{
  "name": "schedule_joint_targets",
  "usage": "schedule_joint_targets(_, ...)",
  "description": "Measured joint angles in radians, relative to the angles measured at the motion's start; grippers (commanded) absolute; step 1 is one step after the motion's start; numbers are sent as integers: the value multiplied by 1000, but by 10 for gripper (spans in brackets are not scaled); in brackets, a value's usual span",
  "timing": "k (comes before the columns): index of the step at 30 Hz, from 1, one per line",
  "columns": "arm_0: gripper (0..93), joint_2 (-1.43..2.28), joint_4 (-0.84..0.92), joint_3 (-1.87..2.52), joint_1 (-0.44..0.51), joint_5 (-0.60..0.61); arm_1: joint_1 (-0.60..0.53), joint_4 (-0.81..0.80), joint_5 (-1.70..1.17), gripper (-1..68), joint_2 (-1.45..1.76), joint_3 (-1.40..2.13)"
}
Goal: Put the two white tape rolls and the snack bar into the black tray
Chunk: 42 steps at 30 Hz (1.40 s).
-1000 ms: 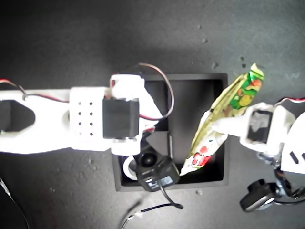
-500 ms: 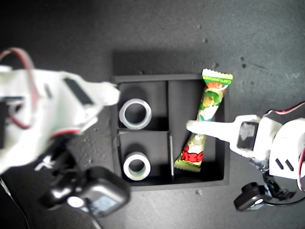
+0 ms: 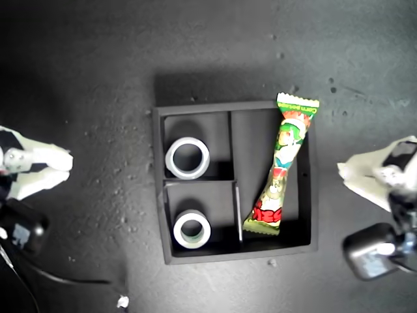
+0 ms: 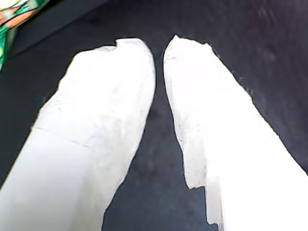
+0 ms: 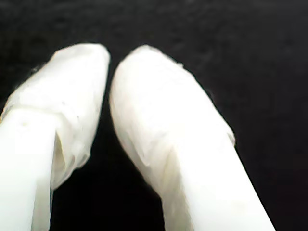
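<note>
The black tray (image 3: 158,189) sits in the middle of the exterior view. One white tape roll (image 3: 187,157) lies flat in its upper small compartment. The other white tape roll (image 3: 192,229) lies in the lower small one. The snack bar (image 3: 281,169) lies in the long compartment, its top end resting on the tray rim. My first gripper (image 3: 342,171) (image 4: 160,45) is at the exterior view's right, clear of the tray, shut and empty; a corner of the snack bar (image 4: 12,14) shows beyond it. My second gripper (image 3: 65,163) (image 5: 109,57) is at the exterior view's left, shut on nothing, over the dark surface.
Black wrist cameras hang below each gripper in the exterior view (image 3: 371,257) (image 3: 19,231). A thin cable (image 3: 65,280) trails along the surface at the exterior view's lower left, with a small white scrap (image 3: 122,301) near it. The dark mat is speckled.
Both arms have drawn back from the tray to the exterior view's sides. The snack bar was let go and now lies in the long compartment. The tape rolls have not moved.
</note>
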Motion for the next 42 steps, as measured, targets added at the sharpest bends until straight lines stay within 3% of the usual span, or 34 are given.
schedule_joint_targets(8,0,147,55,143,0,0,-2,-135,101,-6,825,667)
schedule_joint_targets(16,0,147,12,225,0,49,35,-153,110,-6,1281,1141)
schedule_joint_targets(23,43,147,-32,279,-15,60,130,-117,110,-7,1347,1319)
schedule_joint_targets(27,0,147,-32,279,-26,35,176,-9,112,-4,1348,1328)
schedule_joint_targets(34,22,147,26,279,-41,-52,193,238,164,-1,1350,1330)
schedule_joint_targets(38,2,147,104,279,-34,-156,221,279,164,-1,1351,1330)
schedule_joint_targets(42,2,147,124,279,-29,-71,229,285,166,-1,1361,1330)
